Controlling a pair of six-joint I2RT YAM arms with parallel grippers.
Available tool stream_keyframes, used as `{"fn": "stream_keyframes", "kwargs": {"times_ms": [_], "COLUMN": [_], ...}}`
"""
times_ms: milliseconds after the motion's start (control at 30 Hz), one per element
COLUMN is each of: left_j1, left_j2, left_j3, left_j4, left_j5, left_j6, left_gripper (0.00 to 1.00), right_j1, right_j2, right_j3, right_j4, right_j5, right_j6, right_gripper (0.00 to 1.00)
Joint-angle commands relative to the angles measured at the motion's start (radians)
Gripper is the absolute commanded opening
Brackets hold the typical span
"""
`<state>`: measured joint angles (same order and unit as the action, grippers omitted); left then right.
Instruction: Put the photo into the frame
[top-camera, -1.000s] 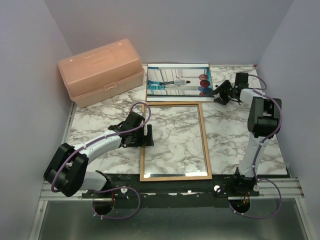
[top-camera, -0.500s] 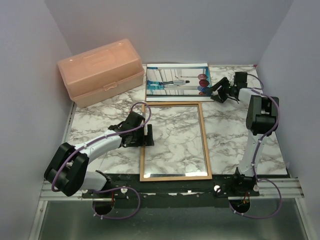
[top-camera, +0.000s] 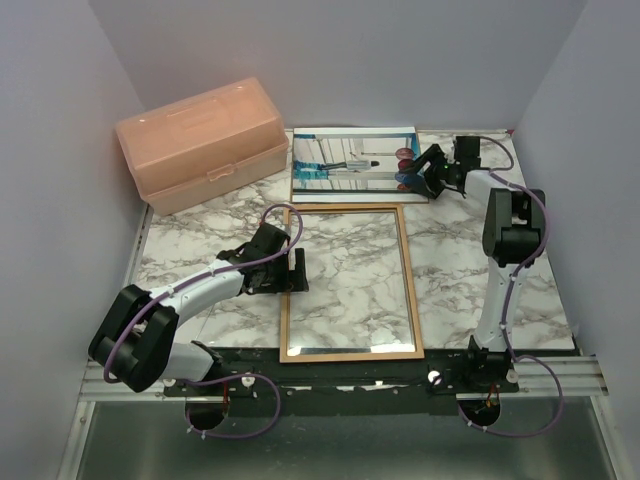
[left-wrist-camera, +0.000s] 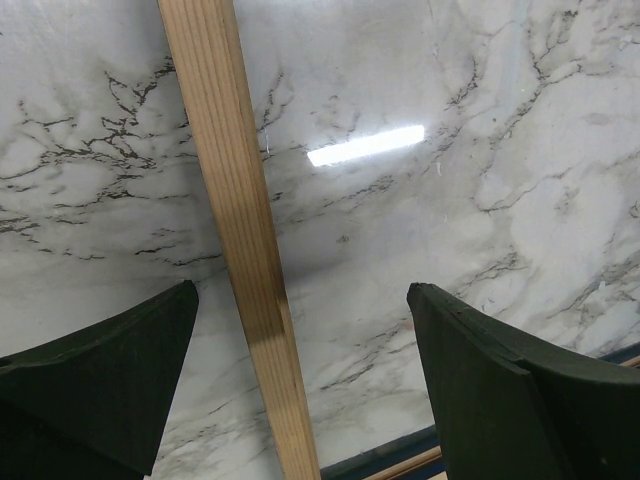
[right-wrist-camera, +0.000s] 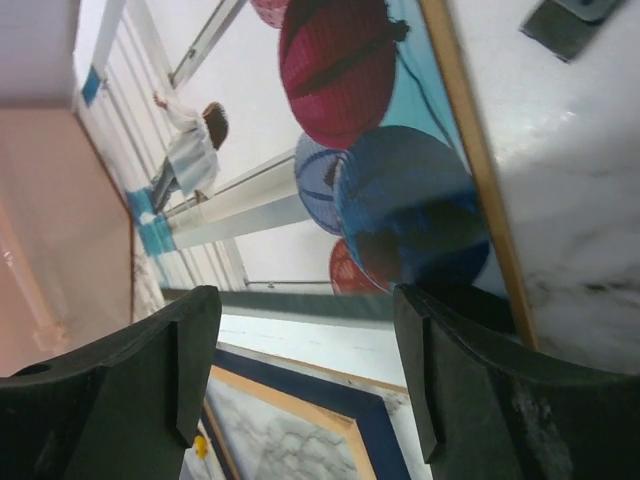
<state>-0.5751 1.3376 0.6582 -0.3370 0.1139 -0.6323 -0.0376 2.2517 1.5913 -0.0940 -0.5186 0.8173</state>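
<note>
Right gripper (top-camera: 428, 170) is unclenched, jaws spread wide over the balloon end of the photo (top-camera: 355, 165), nothing clamped between them. In the right wrist view the two dark fingers (right-wrist-camera: 120, 390) flank the red and blue balloons on the photo (right-wrist-camera: 330, 150). I can't tell whether the pads touch the print, since the finger bodies are cut off by the bottom edge. The photo lies flat at the far side of the marble table (top-camera: 470, 260), just beyond the frame (top-camera: 350, 280), with the peach box (top-camera: 200, 140) to its left. Left gripper (top-camera: 297, 270) is also released, its jaws wide and straddling the frame's left wooden rail (left-wrist-camera: 240, 230), one finger (left-wrist-camera: 100, 380) on each side and clear of the wood, so not gripping. Hard to read: a navy-and-wood strip (right-wrist-camera: 300, 385) low in the right wrist view, a thin brown edge (right-wrist-camera: 480, 200) along the photo's border, and a peach blur at that view's left. From above, the right gripper covers the photo's right corner.
</note>
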Motion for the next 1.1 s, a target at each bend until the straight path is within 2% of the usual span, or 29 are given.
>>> {"fn": "stream_keyframes", "kwargs": {"times_ms": [0,200,367,467,600,733,833,967,1000,1067], "left_j1": [0.005,0.005,0.006,0.004,0.005,0.005,0.004,0.005,0.005,0.005], "left_j2": [0.020,0.000,-0.008,-0.006,-0.002,0.001,0.002,0.003,0.004,0.006], "left_j3": [0.001,0.005,0.003,0.006,0.009,0.009,0.007,0.008,0.008,0.008], "left_j4": [0.005,-0.002,-0.004,-0.006,-0.005,-0.004,-0.005,-0.005,-0.005,-0.006], "left_j5": [0.015,0.011,0.010,0.011,0.009,0.010,0.010,0.011,0.010,0.010], "left_j6": [0.008,0.008,0.008,0.009,0.011,0.011,0.011,0.011,0.012,0.013], "left_gripper": [0.90,0.90,0.90,0.90,0.90,0.90,0.90,0.90,0.90,0.90], "right_j1": [-0.002,-0.001,-0.002,-0.002,-0.002,0.000,0.000,-0.001,0.000,-0.001], "right_j2": [-0.071,-0.147,-0.167,-0.170,-0.161,-0.097,-0.055,-0.048,-0.051,-0.058], "right_j3": [-0.066,-0.102,-0.122,-0.143,-0.170,-0.128,-0.100,-0.105,-0.107,-0.114], "right_j4": [-0.177,-0.243,-0.267,-0.245,-0.181,-0.168,-0.171,-0.171,-0.174,-0.183], "right_j5": [0.212,0.373,0.422,0.378,0.280,0.248,0.260,0.295,0.305,0.321], "right_j6": [-0.136,-0.205,-0.233,-0.235,-0.212,-0.186,-0.185,-0.190,-0.193,-0.195], "right_gripper": [0.79,0.80,0.77,0.74,0.59,0.57,0.40,0.06,0.01,0.01]}}
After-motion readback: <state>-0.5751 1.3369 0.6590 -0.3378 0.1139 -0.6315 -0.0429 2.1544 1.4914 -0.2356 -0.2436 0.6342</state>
